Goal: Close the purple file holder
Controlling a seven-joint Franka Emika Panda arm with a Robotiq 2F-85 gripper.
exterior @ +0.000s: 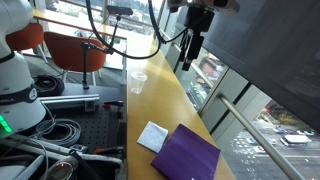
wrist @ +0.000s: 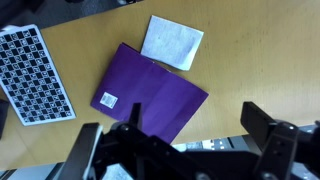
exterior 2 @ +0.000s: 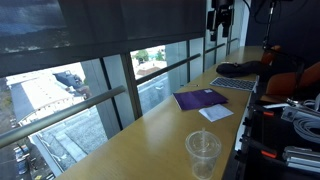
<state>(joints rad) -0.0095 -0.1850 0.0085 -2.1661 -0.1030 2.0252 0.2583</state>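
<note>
The purple file holder (wrist: 150, 95) lies flat on the wooden table with its purple cover up and a small label near one corner; no white sheets show. It also shows in both exterior views (exterior: 187, 153) (exterior 2: 202, 99). My gripper (wrist: 178, 145) is open and empty, high above the table, with the holder below and between its fingers in the wrist view. In both exterior views the gripper (exterior: 190, 50) (exterior 2: 220, 25) hangs well above the table, apart from the holder.
A small white square note (wrist: 172, 42) (exterior: 152, 136) lies beside the holder. A clear plastic cup (exterior: 138, 82) (exterior 2: 203, 152) stands on the table. A checkerboard (wrist: 35, 72) lies nearby. Windows run along one table edge; cables and equipment (exterior: 60, 135) along the other.
</note>
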